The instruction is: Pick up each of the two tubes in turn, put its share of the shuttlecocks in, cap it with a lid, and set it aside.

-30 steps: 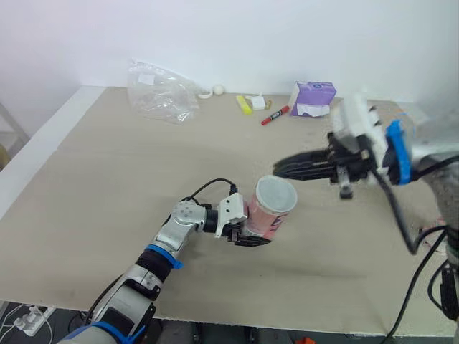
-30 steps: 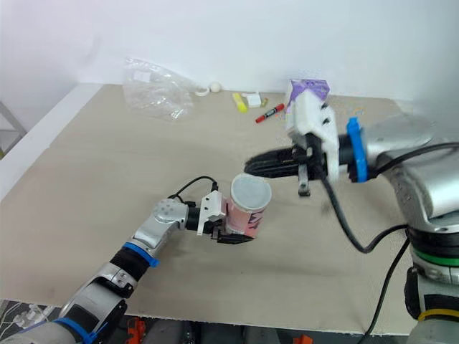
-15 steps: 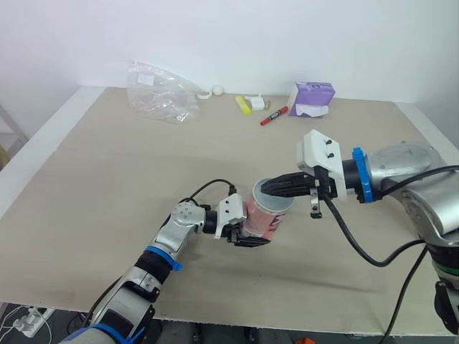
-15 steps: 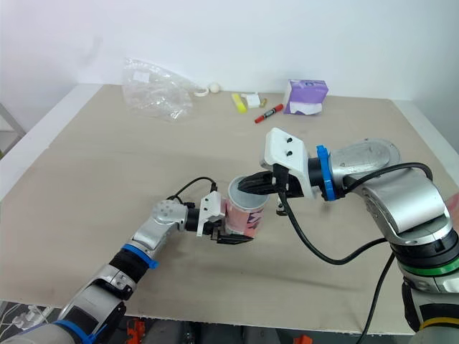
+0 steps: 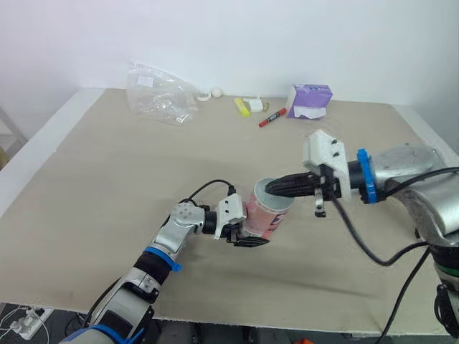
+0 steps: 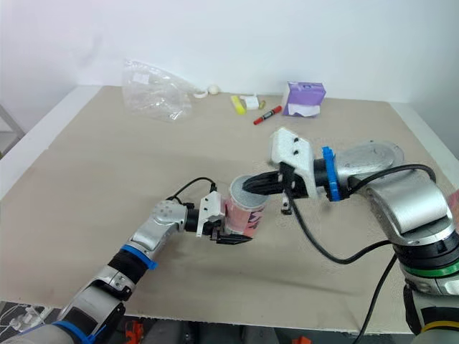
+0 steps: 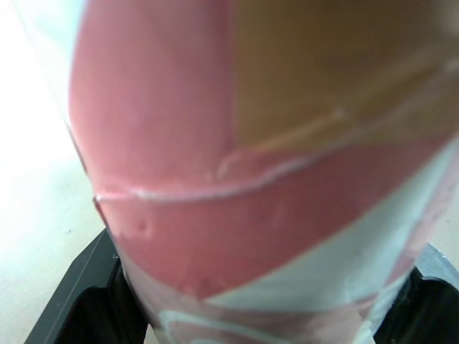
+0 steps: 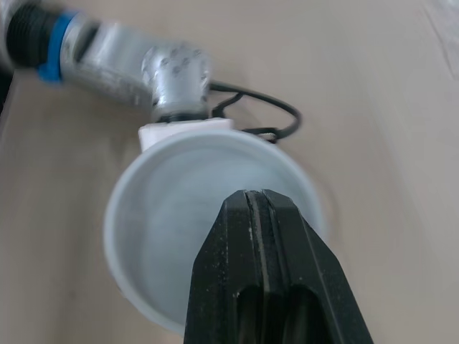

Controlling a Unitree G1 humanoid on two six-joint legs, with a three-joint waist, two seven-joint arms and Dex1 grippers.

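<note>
The right gripper (image 5: 272, 189) has its two black fingers pressed shut together, their tips on the round white lid (image 8: 166, 215) that sits on the tube's top. The left gripper (image 5: 243, 234) clamps the tube (image 5: 262, 219) low on its side. The tube is pink and red with pale patches and leans over the front middle of the table (image 5: 107, 179). A plastic bag (image 5: 161, 93) lies well apart at the back.
</note>
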